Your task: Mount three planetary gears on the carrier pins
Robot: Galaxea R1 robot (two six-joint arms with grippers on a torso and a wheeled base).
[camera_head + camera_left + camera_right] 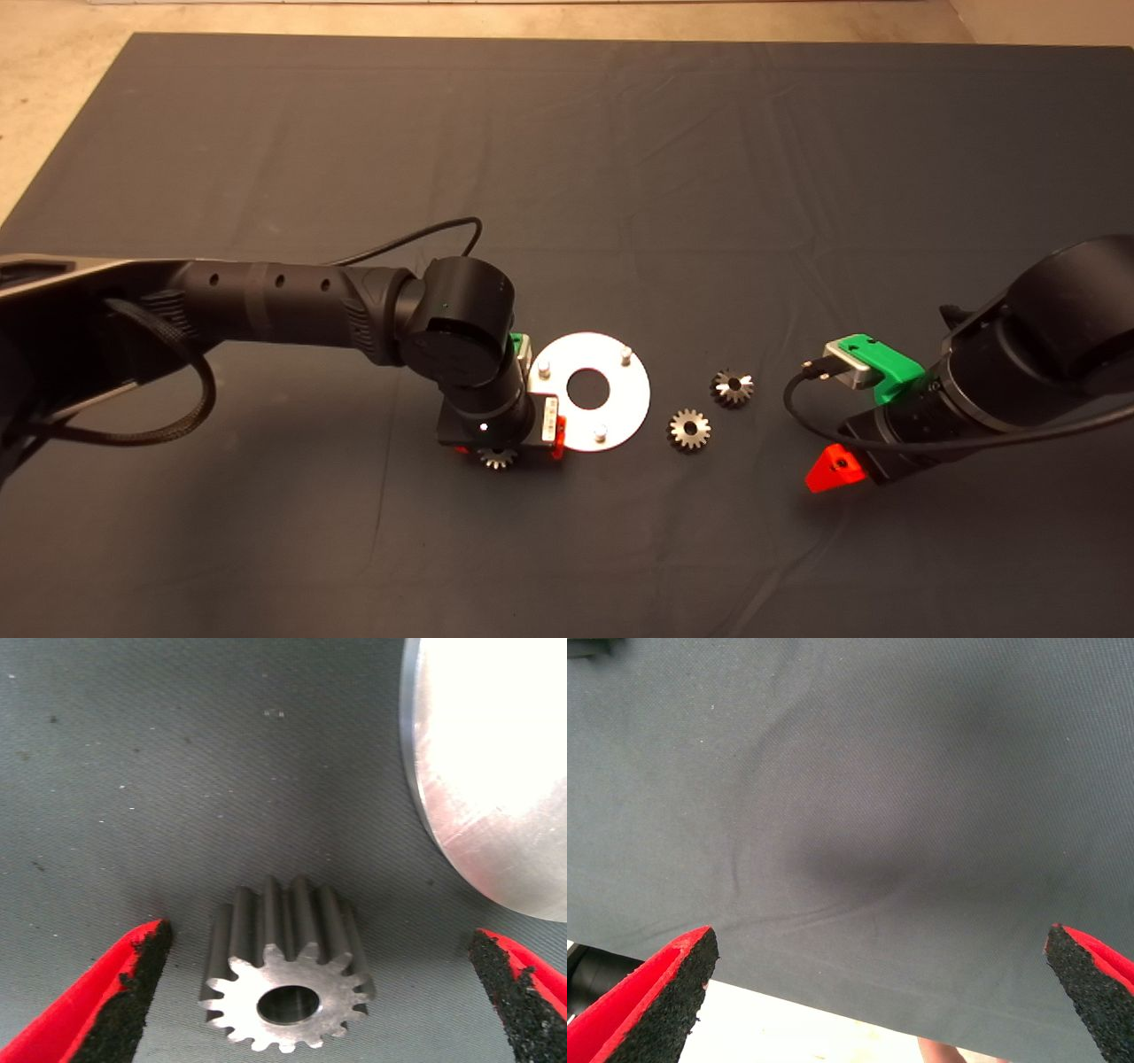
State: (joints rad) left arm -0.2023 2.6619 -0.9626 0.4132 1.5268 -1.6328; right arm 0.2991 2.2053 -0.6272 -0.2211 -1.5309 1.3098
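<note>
Jaws of the left gripper stand spread wide over the dark mat, one red finger on each side of a planetary gear that lies flat between them, clear of both pads. Just beyond these jaws, on the side toward the other arm, lies the white disc; its rim shows near the gear without touching it. Three carrier pins stand on the disc, all bare. Past the disc, between the two sets of jaws, two more planetary gears lie on the mat, close together but apart. Jaws of the right gripper are likewise spread and hold nothing, hovering over bare mat well apart from those gears.
</note>
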